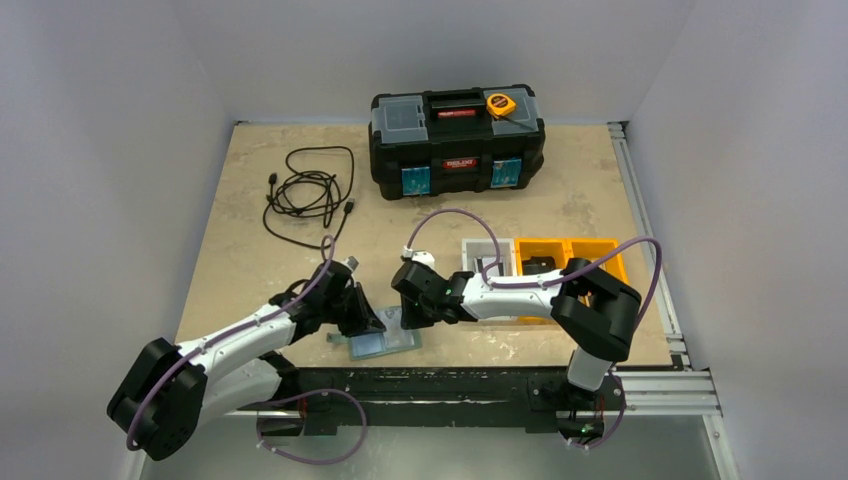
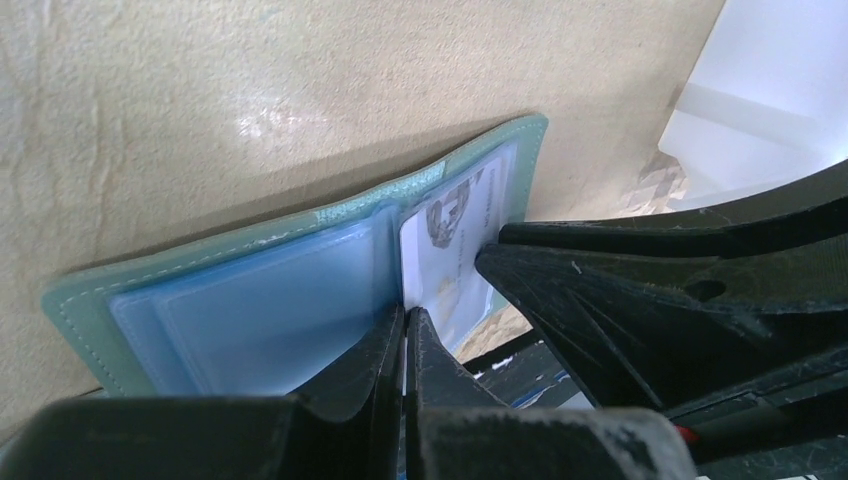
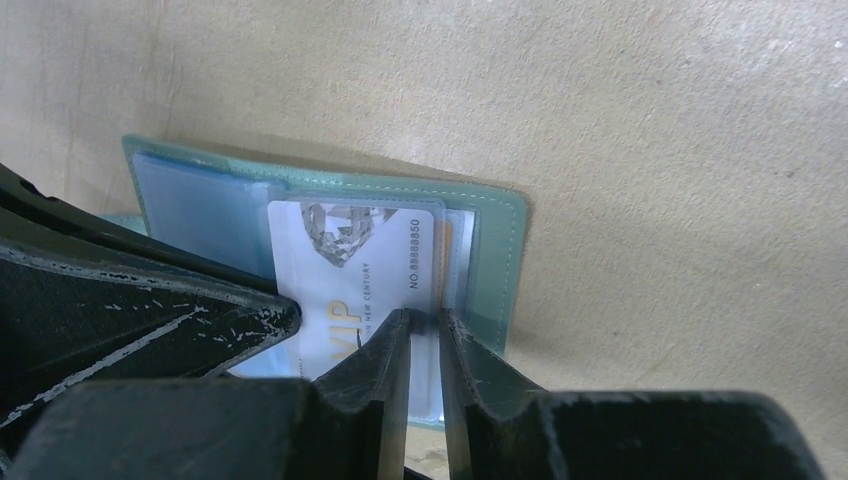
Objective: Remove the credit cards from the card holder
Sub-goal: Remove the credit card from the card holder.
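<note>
Card holder [image 1: 385, 345], a flat teal-green bifold wallet with pale blue inner pockets, lies open and pockets-up on the pale beige table [image 1: 250, 200], close to its near edge and between my two arms. A small tab sticks out from its left side.

Right half of the holder: a white plastic card [image 3: 340, 270] printed with "VIP", a number and a diamond emblem sits in a clear pocket. A thin orange card edge [image 3: 446, 235] shows just behind its far right corner.

Left half: only empty-looking blue pockets are visible.

My left gripper [image 2: 405, 315] is closed. Its fingers meet over the holder's middle, right at the central fold. A thin pale sliver shows between them, but I cannot tell whether it is pinched.

My right gripper [image 3: 425, 318] sits at the right edge of the white card's pocket with its fingers a narrow slit apart. The pocket's pale edge lies in the slit, and I cannot tell whether the fingers press on it.

The two grippers are just beside each other, tips almost touching over the card.

Background, far side of the table: a black plastic toolbox [image 1: 457, 140] with a yellow tape measure [image 1: 501, 104] on its lid. Left of it lies a coiled black cable [image 1: 305, 190]. Right of the holder stand a white plastic bin [image 1: 470, 245] and orange plastic bins [image 1: 600, 250] side by side.
</note>
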Robot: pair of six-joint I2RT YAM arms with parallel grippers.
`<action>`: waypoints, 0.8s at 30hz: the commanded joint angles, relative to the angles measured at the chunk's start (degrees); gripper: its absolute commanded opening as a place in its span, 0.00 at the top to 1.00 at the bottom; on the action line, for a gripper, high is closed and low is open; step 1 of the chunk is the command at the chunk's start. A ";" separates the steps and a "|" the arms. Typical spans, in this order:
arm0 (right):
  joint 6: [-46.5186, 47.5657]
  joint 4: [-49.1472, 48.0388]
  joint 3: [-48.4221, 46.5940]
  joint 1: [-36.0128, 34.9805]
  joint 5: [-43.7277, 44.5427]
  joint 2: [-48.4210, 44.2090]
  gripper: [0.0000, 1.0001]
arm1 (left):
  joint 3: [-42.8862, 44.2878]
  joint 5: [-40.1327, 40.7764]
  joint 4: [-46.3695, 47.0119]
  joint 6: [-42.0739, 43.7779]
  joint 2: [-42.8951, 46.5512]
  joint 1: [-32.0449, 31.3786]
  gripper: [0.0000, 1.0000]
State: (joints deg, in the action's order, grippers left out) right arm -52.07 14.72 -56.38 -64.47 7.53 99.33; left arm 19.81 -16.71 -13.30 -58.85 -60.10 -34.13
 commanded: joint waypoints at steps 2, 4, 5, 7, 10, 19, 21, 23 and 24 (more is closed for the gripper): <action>-0.53 2.53 3.15 1.01 1.42 0.87 0.86 | 2.89 0.79 -4.94 3.12 1.91 0.80 1.00; -0.57 2.30 3.41 1.17 1.25 1.01 0.86 | 3.03 0.81 -5.46 3.32 1.77 0.91 1.00; -0.64 2.25 3.55 1.29 1.21 0.99 0.87 | 3.03 0.75 -5.63 3.50 1.75 1.05 1.00; -0.82 2.00 3.95 1.47 1.10 0.98 0.87 | 2.84 0.72 -5.68 3.69 1.82 1.15 1.00; -0.93 1.72 4.55 1.81 0.94 0.85 0.87 | 2.94 0.46 -6.15 4.18 1.97 1.49 1.00; -1.06 1.84 5.05 2.05 1.16 0.83 0.88 | 3.92 -2.61 -6.41 4.96 3.66 2.31 1.00; -1.01 2.00 4.82 2.06 1.30 0.62 0.88 | 4.08 -4.03 -5.84 4.76 3.81 2.32 1.00; -1.03 2.33 4.46 2.06 1.81 0.64 0.89 | 4.36 -4.54 -6.09 4.59 4.07 2.31 1.00; -1.01 2.48 4.36 2.06 1.90 0.62 0.89 | 4.54 -4.26 -6.61 4.68 4.15 2.31 1.00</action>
State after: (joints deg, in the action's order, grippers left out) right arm -54.02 9.91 -53.89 -63.07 4.99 98.96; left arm 21.56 -18.28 -19.11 -55.33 -57.32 -32.25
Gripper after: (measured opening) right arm 0.120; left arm 0.009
